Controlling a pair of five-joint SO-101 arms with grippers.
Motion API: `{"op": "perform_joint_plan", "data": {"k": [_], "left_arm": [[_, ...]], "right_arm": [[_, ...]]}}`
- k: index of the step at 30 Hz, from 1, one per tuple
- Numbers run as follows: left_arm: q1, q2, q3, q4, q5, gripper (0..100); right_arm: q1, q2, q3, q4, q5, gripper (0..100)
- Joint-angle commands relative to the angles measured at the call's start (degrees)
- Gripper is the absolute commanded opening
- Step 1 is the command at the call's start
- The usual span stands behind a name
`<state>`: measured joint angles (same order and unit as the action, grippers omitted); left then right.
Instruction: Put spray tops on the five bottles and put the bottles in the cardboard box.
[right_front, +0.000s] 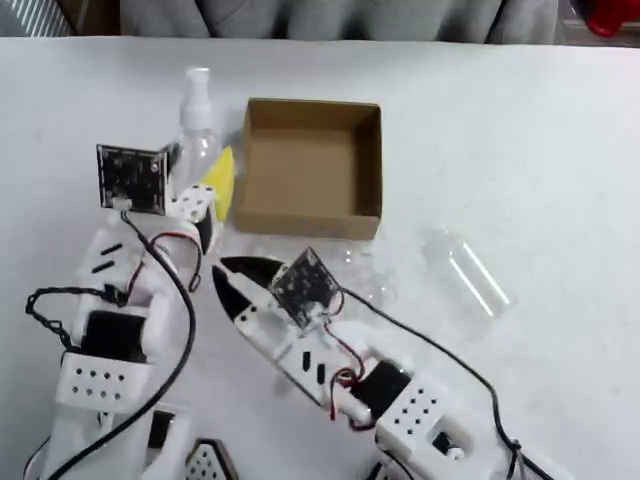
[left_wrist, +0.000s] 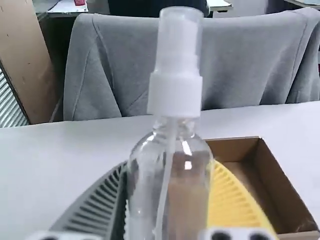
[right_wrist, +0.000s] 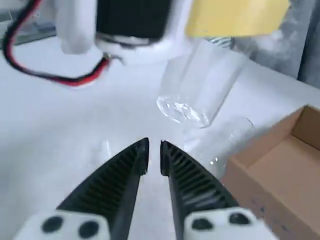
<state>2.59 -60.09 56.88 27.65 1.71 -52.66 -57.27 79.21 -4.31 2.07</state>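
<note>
Item: my left gripper (right_front: 200, 172), clamped on one bottle (left_wrist: 170, 170). Long axis upright, spray top (left_wrist: 176, 75) pointing up. Location: upper left of the high view, just left of the cardboard box (right_front: 310, 215). My right gripper (right_wrist: 154, 150): fingers nearly together, empty, frame centre.

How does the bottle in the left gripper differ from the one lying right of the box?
The held bottle stands upright, clamped in the left gripper; the loose bottle lies on its side on the table. The held bottle wears a white spray top; the loose bottle shows none. Both are clear.
</note>
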Motion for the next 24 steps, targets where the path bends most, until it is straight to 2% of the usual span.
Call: {"op": "perform_joint_plan", "data": {"k": [1, 5, 10, 17, 24], "left_arm": [[2.77, 0.04, -4.4, -1.58, 3.43, 2], [4.0, -0.04, -4.22, -0.53, 7.91, 2], [4.97, -2.33, -3.6, 2.73, 7.91, 2], [7.69, -12.09, 0.97, 3.08, 7.91, 2], [7.52, -16.84, 4.22, 3.16, 7.91, 2]], "right_arm": [[-2.24, -1.1, 0.26, -5.76, 0.26, 1.5], [-2.68, -1.1, 1.41, -10.24, 0.26, 1.5], [-2.51, -1.01, 1.41, -10.59, 0.26, 1.5], [-2.51, -1.01, 1.41, -10.42, 0.26, 1.5], [-1.19, -1.01, 2.02, -10.33, 0.62, 1.5]]}}
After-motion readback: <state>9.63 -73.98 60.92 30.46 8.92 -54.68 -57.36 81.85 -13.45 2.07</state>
